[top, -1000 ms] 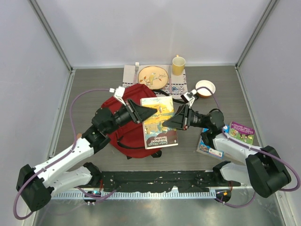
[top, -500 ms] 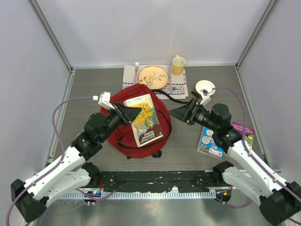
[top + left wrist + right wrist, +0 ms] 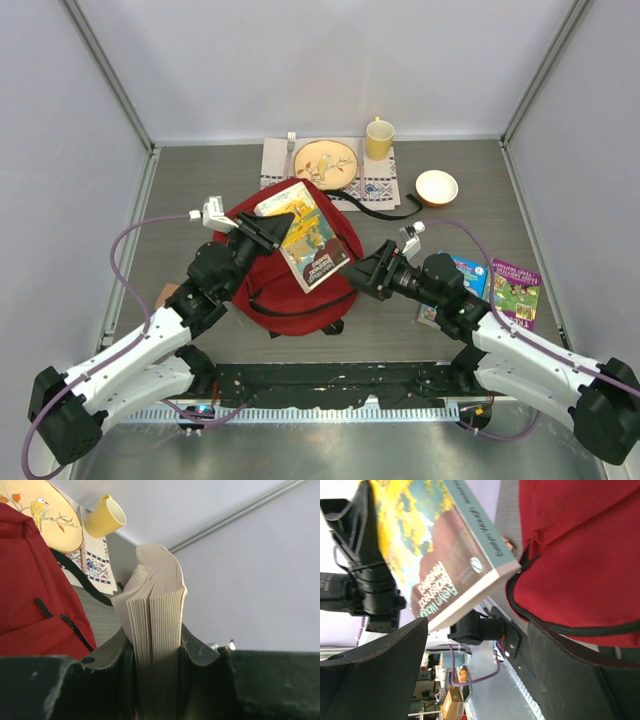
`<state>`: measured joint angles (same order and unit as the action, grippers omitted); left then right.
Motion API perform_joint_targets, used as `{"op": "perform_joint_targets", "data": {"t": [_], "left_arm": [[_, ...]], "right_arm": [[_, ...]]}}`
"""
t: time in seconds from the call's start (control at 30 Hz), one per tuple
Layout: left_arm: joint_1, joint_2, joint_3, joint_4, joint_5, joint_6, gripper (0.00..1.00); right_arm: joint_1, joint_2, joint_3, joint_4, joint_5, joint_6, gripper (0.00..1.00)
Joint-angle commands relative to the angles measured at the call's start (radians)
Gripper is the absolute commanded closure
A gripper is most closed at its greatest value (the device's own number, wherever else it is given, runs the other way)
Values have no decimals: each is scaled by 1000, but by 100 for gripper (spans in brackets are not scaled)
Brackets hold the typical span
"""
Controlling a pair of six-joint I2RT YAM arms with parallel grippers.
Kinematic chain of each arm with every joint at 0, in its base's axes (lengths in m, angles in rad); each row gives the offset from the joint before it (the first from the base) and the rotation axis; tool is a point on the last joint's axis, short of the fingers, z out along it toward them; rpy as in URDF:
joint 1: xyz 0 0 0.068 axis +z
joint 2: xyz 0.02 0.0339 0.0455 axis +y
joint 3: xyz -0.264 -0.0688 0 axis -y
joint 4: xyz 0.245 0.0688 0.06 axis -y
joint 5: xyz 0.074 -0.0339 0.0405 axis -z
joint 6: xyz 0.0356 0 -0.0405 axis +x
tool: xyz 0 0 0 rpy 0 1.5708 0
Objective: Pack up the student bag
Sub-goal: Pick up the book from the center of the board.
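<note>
Student bag (image 3: pixel 290 322), red with black straps, lies flat just on the near side of the placemat (image 3: pixel 380 185), its top edge touching the cloth. The left gripper (image 3: pixel 272 228) is clamped on one edge of a paperback book (image 3: pixel 312 242), holding it tilted above the bag, nearer than the placemat's plate (image 3: pixel 326 164). The right gripper (image 3: pixel 362 275) has its jaws wide apart with nothing between them, at the bag's right edge. A purple book (image 3: pixel 514 285) and a blue book (image 3: pixel 468 275) lie to the near right of the placemat.
</note>
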<state>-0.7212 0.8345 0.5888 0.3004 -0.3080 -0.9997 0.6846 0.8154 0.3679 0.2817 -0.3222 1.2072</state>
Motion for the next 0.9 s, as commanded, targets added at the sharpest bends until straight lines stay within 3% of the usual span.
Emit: {"op": "perform_joint_targets", "data": {"t": [0.0, 0.57, 0.67, 0.77, 0.8, 0.87], "left_arm": [[3, -24, -9, 253, -48, -94, 100], [3, 5, -106, 440, -56, -237, 100], [3, 11, -107, 451, -43, -243, 100], [2, 9, -116, 454, -52, -247, 100], [3, 8, -119, 451, -54, -247, 100], [3, 8, -119, 448, -52, -249, 100]], "right_arm": [[61, 51, 8, 250, 104, 69, 14], [153, 300, 59, 605, 230, 121, 13], [153, 329, 63, 681, 235, 132, 18], [155, 355, 69, 740, 238, 143, 29], [155, 358, 69, 757, 239, 147, 39], [155, 360, 68, 766, 245, 150, 48]]}}
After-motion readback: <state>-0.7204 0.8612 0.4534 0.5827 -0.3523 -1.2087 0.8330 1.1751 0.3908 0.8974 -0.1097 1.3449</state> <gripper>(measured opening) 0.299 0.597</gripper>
